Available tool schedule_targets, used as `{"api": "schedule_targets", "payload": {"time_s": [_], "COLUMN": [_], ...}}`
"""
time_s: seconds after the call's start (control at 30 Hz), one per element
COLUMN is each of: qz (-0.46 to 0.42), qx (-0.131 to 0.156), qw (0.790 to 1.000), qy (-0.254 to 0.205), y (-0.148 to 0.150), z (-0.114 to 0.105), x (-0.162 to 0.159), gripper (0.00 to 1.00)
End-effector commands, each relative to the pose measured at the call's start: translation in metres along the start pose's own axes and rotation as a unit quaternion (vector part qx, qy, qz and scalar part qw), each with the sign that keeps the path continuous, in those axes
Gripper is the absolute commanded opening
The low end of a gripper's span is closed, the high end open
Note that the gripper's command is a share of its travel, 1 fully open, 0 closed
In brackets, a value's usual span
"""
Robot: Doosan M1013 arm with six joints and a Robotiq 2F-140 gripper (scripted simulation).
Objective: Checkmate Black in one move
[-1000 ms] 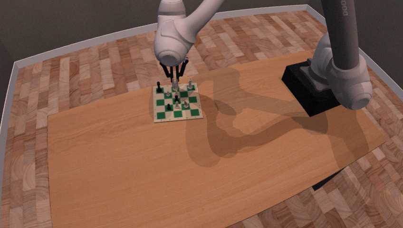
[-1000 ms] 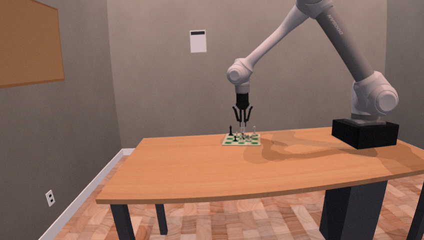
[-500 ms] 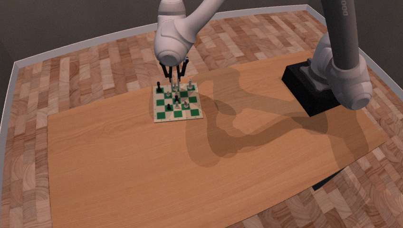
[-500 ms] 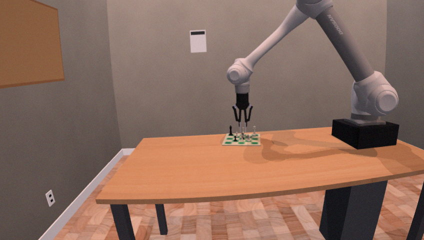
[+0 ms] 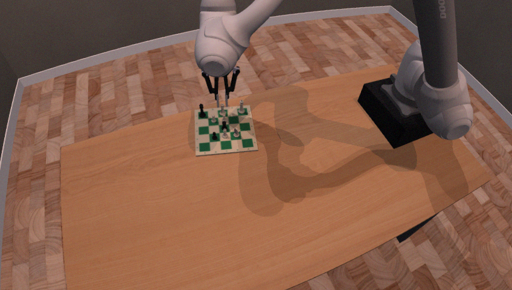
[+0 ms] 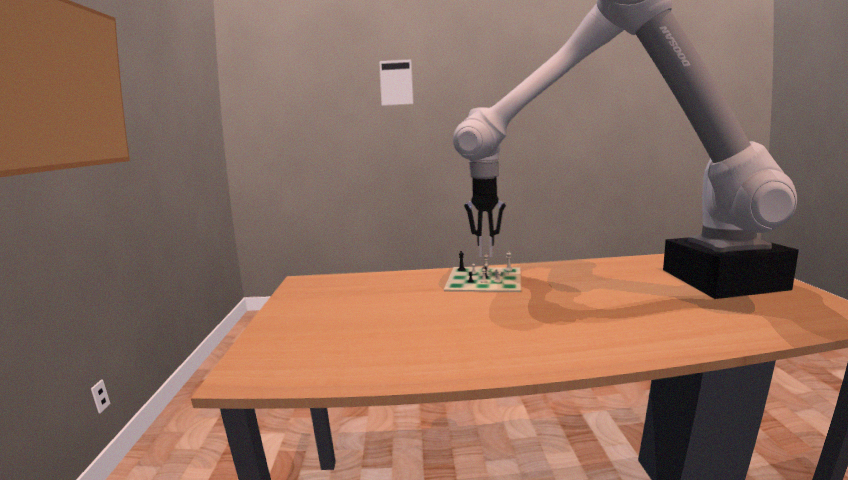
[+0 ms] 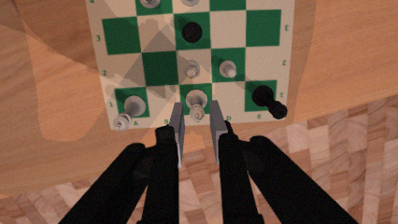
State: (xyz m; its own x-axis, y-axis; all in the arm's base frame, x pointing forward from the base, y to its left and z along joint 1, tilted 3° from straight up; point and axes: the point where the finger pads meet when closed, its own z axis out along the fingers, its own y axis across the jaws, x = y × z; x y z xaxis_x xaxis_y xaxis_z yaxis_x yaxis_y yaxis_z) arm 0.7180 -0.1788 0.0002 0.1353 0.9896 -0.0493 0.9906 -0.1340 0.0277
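The small green and white chessboard (image 5: 227, 131) lies at the far side of the table. A tall white piece (image 7: 196, 105) stands upright on green square C1, on the board's far edge row; it also shows in the top view (image 5: 222, 109). My gripper (image 7: 196, 114) hangs straight over this piece, with the fingers slightly open. There is a gap between the piece and each finger pad. In the exterior view the fingertips (image 6: 483, 242) are just above the piece's top. A tall white piece (image 7: 131, 107) stands on A1 and a tall black piece (image 7: 266, 99) on E1.
White pawns stand on C2 (image 7: 191, 70) and D2 (image 7: 228, 68), close in front of the fingers. A black piece (image 7: 191, 32) stands on C3. More pieces stand further down the board. The arm's black base (image 5: 393, 111) sits at the table's right.
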Motion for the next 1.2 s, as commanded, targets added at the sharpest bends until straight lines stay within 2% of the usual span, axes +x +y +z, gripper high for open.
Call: {"api": "schedule_targets", "payload": {"time_s": [0.0,0.3,0.57,0.6,1.17], "qz": [0.000,0.000,0.000,0.000,0.000], "qx": [0.000,0.000,0.000,0.000,0.000], "qw": [1.000,1.000,1.000,1.000,1.000], "qy": [0.000,0.000,0.000,0.000,0.000], "y": [0.000,0.000,0.000,0.000,0.000], "z": [-0.017,-0.058,-0.064,-0.064,-0.064], "x": [0.000,0.000,0.000,0.000,0.000], "gripper": [0.25,0.25,0.25,1.00,1.00]}}
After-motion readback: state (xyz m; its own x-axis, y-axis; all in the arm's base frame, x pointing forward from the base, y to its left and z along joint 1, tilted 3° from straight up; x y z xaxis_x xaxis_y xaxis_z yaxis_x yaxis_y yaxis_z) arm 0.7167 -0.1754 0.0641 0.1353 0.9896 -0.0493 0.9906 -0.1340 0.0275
